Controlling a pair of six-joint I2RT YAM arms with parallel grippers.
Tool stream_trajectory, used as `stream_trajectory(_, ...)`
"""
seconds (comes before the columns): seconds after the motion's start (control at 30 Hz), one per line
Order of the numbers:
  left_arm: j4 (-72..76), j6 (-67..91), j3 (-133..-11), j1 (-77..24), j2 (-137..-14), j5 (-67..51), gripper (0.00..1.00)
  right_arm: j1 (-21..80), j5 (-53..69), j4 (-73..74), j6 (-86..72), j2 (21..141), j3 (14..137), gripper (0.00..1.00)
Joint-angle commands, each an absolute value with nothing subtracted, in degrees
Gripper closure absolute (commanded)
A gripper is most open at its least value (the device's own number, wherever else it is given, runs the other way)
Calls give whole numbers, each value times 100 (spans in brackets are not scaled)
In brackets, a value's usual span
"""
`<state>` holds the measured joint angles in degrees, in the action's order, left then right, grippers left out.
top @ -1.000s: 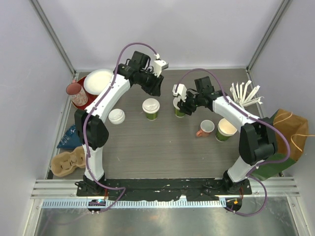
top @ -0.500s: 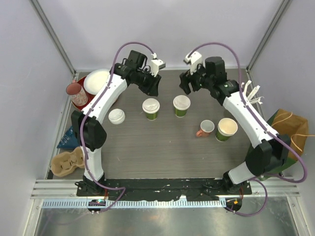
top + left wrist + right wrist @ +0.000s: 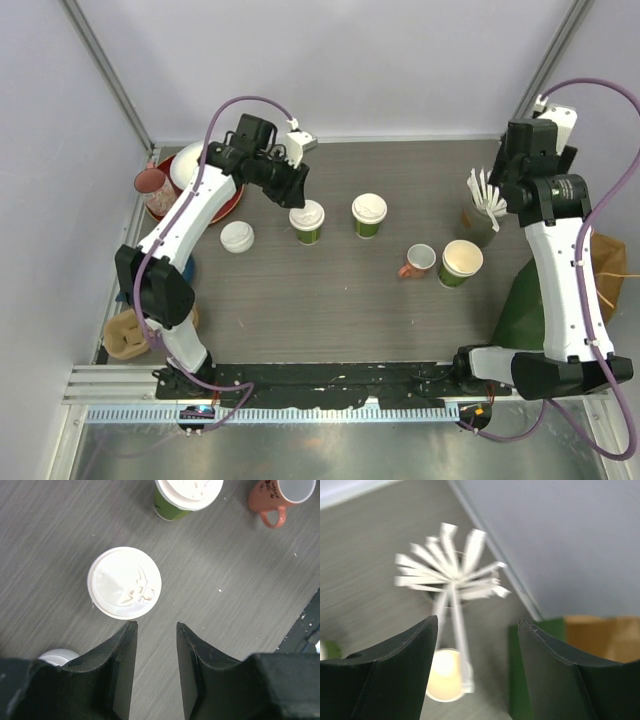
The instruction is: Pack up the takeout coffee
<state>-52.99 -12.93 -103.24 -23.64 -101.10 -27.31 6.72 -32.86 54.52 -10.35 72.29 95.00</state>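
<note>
**Both hands empty, two lidded cups upright on the bench**

The left hand hangs over the bench, its fingers a narrow gap apart with nothing between them. In the wrist view a lidded cup stands just ahead of the fingertips, upright and untouched. The second lidded cup stands beyond it, apart from it and also upright. From above, the pair sit side by side near the middle of the bench's far half. A loose lid lies flat to the left of them. To their right a mug stands beside a lidless cup.

The right hand is raised over the far right corner, its fingers spread wide and holding nothing. Below it a holder of white sticks fans out, blurred in the wrist view. A green and brown bag stands at the bench's right edge. A cardboard carrier lies in its near left corner.
</note>
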Motion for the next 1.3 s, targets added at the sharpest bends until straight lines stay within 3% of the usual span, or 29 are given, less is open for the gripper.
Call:
stream_trajectory(0.0, -4992, -1204, -10090, -2329, -9712, -3163, 59, 273, -4456, 6634, -1433, 7295, 9492, 30)
stream_trajectory(0.13, -4694, -1230, -9643, -2329, -9362, -3208, 59, -253, -4825, 7056, -1555, 7470, 9650, 32)
stream_trajectory(0.37, -4509, -1362, -9229, -2329, -9027, -3287, 59, -764, -4931, 7480, -1767, 7462, 9405, 26)
stream_trajectory(0.53, -4491, -1512, -9062, -2329, -8842, -3278, 59, -1212, -4317, 7410, -1749, 7567, 9010, 21)
stream_trajectory(0.67, -4412, -1573, -8921, -2329, -8693, -3287, 59, -1564, -3542, 7085, -1609, 7664, 8737, 24)
stream_trajectory(0.7, -4412, -1573, -8921, -2329, -8684, -3305, 59, -1643, -3612, 7084, -1608, 7716, 8702, 27)
stream_trajectory(0.8, -4438, -1547, -8947, -2329, -8692, -3322, 58, -1644, -3560, 7058, -1547, 7700, 8727, 56)
stream_trajectory(0.83, -4447, -1538, -8973, -2329, -8701, -3322, 59, -1644, -3577, 7014, -1521, 7656, 8745, 75)
stream_trajectory(0.93, -4456, -1521, -9017, -2329, -8710, -3314, 58, -1644, -3796, 6979, -1441, 7489, 8929, 99)
stream_trajectory(1.27, -4719, -1564, -9219, -2329, -8762, -3182, 58, -1626, -4543, 6567, -1047, 7128, 9509, 99)
